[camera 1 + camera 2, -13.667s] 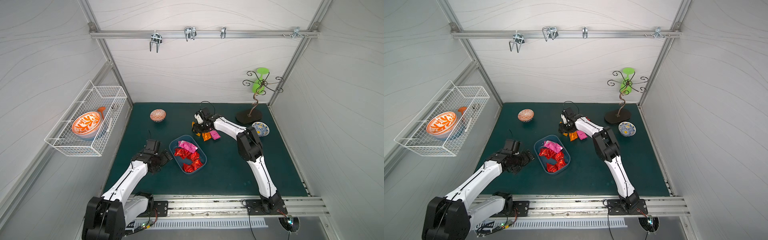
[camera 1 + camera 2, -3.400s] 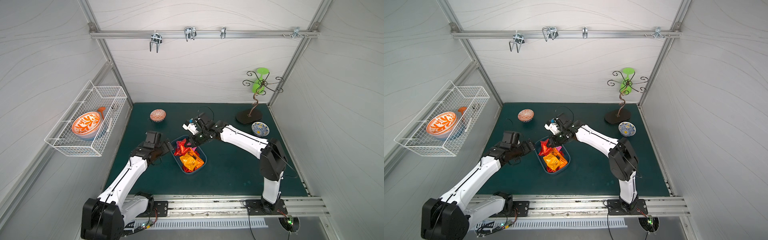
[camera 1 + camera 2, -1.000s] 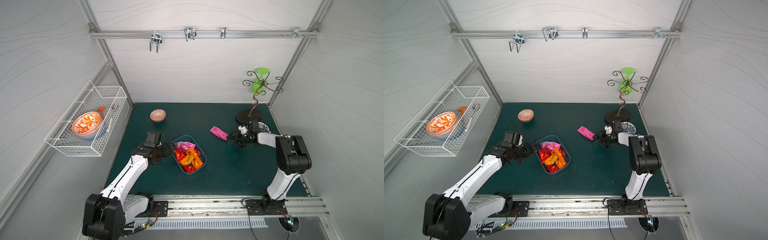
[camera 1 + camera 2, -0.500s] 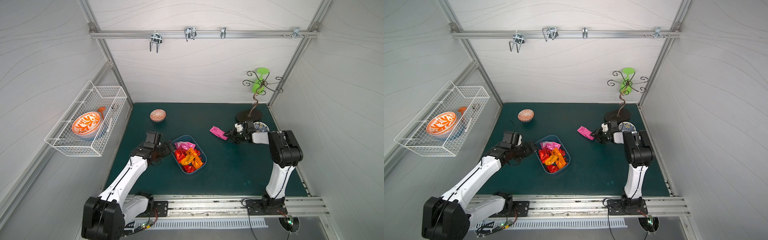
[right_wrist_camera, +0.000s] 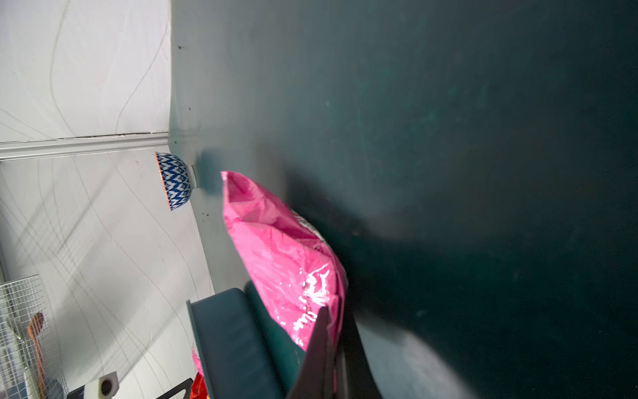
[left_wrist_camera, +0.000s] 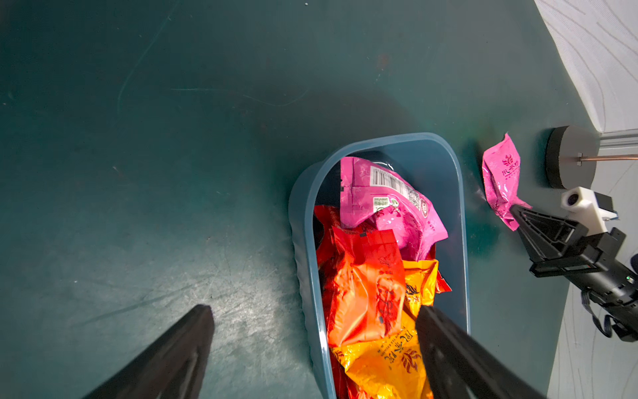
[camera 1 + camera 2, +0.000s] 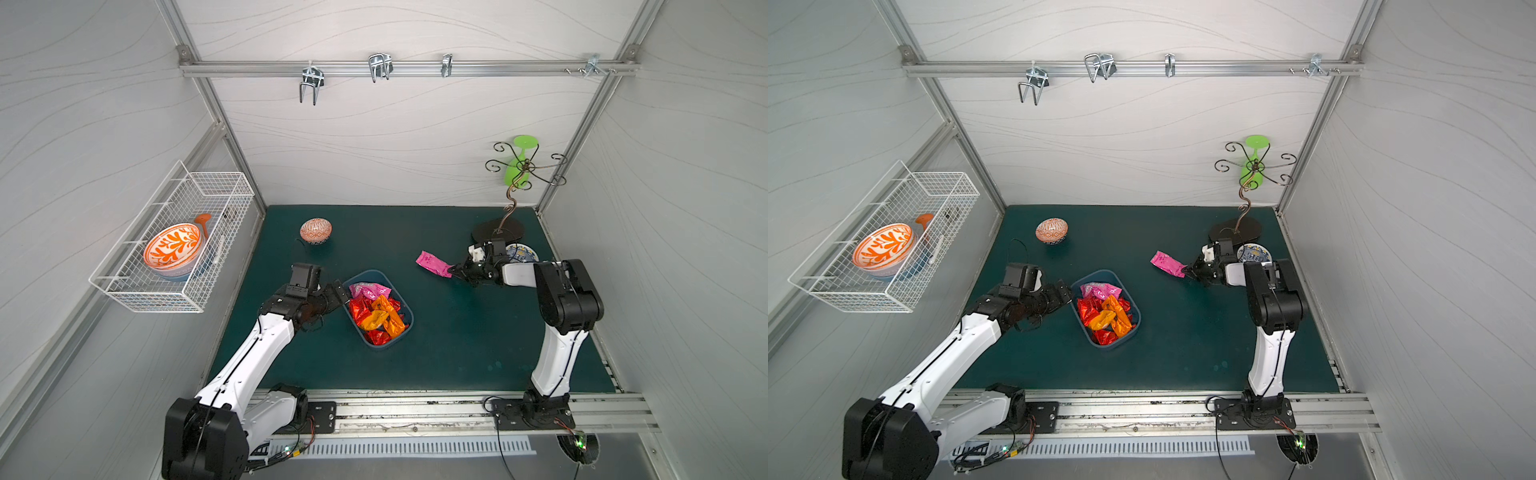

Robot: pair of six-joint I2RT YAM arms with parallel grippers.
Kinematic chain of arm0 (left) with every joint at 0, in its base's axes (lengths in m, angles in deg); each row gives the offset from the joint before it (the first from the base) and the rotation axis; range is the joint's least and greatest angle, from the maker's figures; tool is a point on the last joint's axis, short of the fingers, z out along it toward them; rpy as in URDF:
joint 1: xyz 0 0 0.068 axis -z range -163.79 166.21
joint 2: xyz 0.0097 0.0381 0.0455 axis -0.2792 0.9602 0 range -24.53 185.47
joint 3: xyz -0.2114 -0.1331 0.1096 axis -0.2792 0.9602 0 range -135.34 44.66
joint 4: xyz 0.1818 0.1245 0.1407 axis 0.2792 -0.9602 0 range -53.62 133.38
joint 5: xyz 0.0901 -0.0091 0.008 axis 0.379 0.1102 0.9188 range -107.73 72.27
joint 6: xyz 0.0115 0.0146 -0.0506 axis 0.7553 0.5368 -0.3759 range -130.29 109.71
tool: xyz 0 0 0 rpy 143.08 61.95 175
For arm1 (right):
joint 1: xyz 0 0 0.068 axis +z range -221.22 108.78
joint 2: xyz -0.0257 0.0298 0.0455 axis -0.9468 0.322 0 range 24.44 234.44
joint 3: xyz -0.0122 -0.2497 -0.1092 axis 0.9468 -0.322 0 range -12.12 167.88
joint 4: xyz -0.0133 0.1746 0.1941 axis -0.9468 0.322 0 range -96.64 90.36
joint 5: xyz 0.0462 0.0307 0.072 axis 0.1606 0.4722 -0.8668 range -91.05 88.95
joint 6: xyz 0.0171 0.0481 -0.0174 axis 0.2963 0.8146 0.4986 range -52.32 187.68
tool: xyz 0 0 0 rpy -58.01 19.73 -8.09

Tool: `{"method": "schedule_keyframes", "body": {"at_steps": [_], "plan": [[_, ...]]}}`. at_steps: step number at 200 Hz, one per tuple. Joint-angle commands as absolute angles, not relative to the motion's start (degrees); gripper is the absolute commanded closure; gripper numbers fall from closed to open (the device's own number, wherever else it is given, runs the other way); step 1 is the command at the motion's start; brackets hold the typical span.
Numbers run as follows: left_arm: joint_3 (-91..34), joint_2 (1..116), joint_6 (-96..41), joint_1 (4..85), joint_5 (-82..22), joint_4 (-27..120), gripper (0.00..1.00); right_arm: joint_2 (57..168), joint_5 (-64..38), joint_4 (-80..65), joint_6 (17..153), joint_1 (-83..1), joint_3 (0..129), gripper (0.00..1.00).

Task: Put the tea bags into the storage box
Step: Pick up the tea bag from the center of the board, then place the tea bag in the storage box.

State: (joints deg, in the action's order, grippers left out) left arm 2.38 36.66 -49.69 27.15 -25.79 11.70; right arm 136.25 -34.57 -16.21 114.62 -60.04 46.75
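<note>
Right wrist, crinkled magenta tea bag (image 5: 276,241), right claw (image 5: 330,323) clamped on its corner; left claw (image 6: 316,311) apart

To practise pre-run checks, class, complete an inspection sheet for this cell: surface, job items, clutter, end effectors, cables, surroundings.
Surface: scuffed green mat.
Job's things: storage box holds red, orange, pink tea bags; one pink tea bag outside.
Clutter: patterned bowl; blue-patterned dish; wire stand, green glass.
End effectors: left end effector open, straddling box wall; right end effector shut on pink tea bag.
Cables: black cable loop by left wrist.
Surroundings: wire basket holding orange bowl; hook rail.
</note>
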Motion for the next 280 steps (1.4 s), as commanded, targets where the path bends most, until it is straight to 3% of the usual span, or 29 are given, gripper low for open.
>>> {"method": "schedule_keyframes", "body": {"at_steps": [1, 86, 153, 256, 280], "plan": [[0.9, 35.5, -48.9, 27.3, -24.7, 12.1, 0.04, 131.4, -35.8, -14.4, 114.4, -59.5, 46.8, 1.00], [0.5, 35.6, -49.2, 27.3, -23.2, 13.0, 0.04, 114.8, -31.1, -3.0, 113.4, -43.2, 45.9, 1.00], [1.3, 32.4, -48.7, 27.3, -20.2, 11.3, 0.04, 115.2, -25.6, -1.5, 115.3, -27.5, 46.8, 1.00], [1.9, 31.3, -48.2, 27.3, -18.7, 11.2, 0.03, 120.0, -22.1, -8.7, 121.3, -25.5, 42.3, 1.00], [1.6, 31.6, -48.2, 27.2, -18.5, 11.2, 0.03, 120.6, -23.1, -8.5, 121.2, -25.1, 42.2, 0.81]]}}
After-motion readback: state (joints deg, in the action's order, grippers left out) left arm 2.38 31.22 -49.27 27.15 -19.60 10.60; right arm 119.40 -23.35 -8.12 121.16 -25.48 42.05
